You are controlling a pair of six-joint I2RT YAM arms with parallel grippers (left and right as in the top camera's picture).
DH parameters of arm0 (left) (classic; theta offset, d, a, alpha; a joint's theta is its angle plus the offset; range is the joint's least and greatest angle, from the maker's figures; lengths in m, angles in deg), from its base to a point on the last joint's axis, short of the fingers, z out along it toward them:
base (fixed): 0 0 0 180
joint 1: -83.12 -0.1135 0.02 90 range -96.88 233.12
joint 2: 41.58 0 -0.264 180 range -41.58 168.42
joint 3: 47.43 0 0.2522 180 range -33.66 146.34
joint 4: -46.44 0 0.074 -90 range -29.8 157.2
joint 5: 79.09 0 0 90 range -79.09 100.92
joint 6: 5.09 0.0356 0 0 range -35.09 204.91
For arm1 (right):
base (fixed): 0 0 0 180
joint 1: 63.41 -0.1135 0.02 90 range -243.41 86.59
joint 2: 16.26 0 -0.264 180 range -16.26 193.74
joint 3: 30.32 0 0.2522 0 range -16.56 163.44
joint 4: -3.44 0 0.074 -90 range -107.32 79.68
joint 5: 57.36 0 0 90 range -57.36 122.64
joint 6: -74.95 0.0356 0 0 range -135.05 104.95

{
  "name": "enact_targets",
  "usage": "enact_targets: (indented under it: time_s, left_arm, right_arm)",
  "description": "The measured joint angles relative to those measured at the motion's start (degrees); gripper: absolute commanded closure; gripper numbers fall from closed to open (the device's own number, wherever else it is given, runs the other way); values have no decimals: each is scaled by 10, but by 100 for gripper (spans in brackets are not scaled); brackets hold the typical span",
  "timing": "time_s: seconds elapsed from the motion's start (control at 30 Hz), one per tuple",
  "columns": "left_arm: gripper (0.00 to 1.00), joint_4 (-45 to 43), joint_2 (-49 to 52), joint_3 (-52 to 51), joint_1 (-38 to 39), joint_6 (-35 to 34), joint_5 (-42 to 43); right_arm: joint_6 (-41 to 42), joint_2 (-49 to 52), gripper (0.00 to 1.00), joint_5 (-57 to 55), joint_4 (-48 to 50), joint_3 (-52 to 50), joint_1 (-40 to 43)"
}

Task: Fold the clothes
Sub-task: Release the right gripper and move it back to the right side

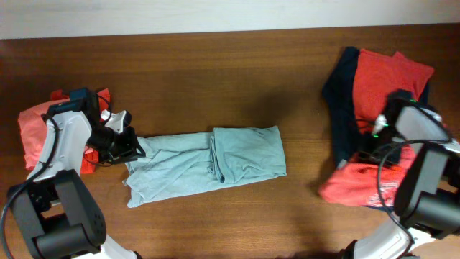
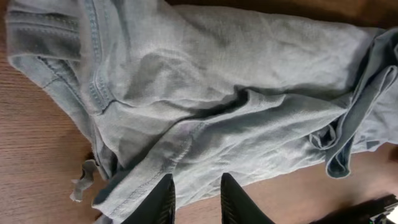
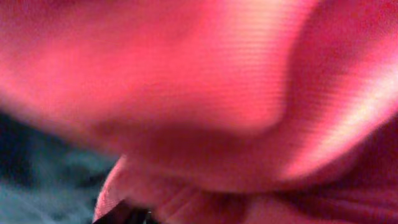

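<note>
place: robot lab | cues: left arm (image 1: 61, 140), right arm (image 1: 425, 169), wooden table (image 1: 215, 72)

Even lighting, blurry right wrist view

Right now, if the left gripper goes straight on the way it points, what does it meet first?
The grey-blue T-shirt: its crumpled edge lies directly ahead of the left gripper, though the gripper's height over it is unclear.

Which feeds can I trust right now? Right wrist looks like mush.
Overhead: sharp and evenly lit; the grey-blue shirt, left pile and right pile are readable. Left wrist: crisp on the shirt's seams, its fingers dark silhouettes at the bottom. Right wrist: heavily blurred, lens very close to red fabric; unusable.
</note>
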Motion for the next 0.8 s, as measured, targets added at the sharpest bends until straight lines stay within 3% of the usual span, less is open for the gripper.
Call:
enact_targets:
  time_s: [0.17, 0.33, 0.63, 0.8]
  left_arm:
    - [75, 0, 0, 0, 0, 0, 0]
    - [75, 0, 0, 0, 0, 0, 0]
    - [68, 5, 0, 0, 0, 1, 0]
    - [52, 6, 0, 0, 0, 2, 0]
  right_arm:
    - [34, 1, 52, -6, 2, 17, 103]
    - [43, 1, 50, 21, -3, 43, 140]
    - [2, 2, 50, 106, -63, 119, 98]
    - [-40, -8, 49, 149, -117, 185, 19]
